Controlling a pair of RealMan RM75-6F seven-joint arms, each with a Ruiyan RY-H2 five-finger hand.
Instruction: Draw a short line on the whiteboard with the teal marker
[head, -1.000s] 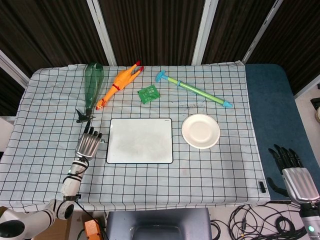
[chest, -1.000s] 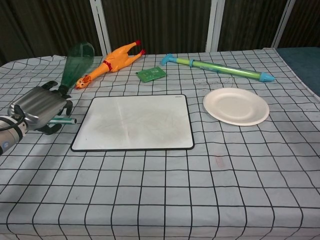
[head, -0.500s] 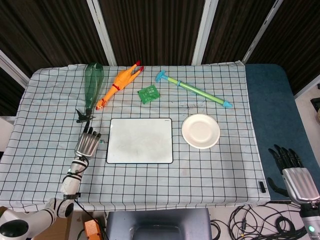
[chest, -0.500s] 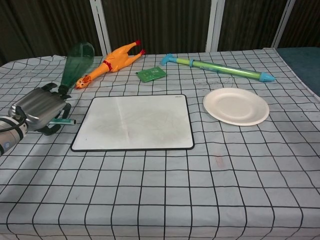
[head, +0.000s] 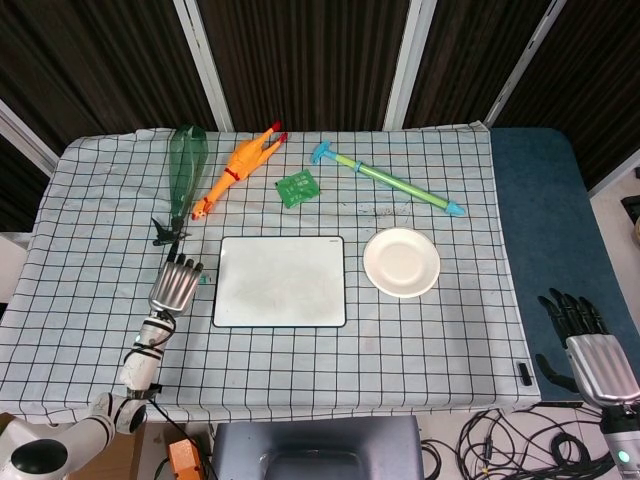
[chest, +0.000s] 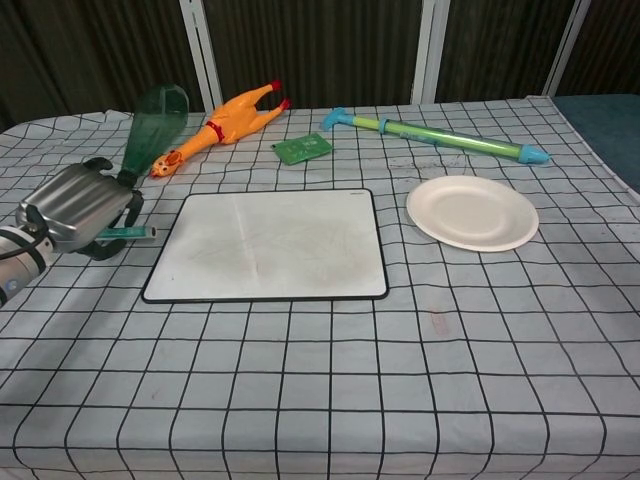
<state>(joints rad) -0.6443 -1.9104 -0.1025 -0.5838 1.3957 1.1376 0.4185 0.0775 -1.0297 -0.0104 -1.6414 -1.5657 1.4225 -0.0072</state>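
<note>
Your head view looks steeply down from high above the whiteboard (head: 280, 281), far enough to take in the whole checked tablecloth (head: 440, 330) and the floor beside it. Your chest view sits low at the near table edge, close to the whiteboard (chest: 270, 244), facing across it toward the dark back wall. Both share the whiteboard and the white plate (head: 401, 262) (chest: 472, 212) right of it.

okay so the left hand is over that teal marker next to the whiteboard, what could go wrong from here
The left hand covers most of the teal marker, and whether it actually grips it cannot be told; a loose hold could drop it on lifting. The green glass bottle and rubber chicken lie just beyond and could get knocked. The whiteboard rests loose on the cloth and may slide under pen pressure.
</note>
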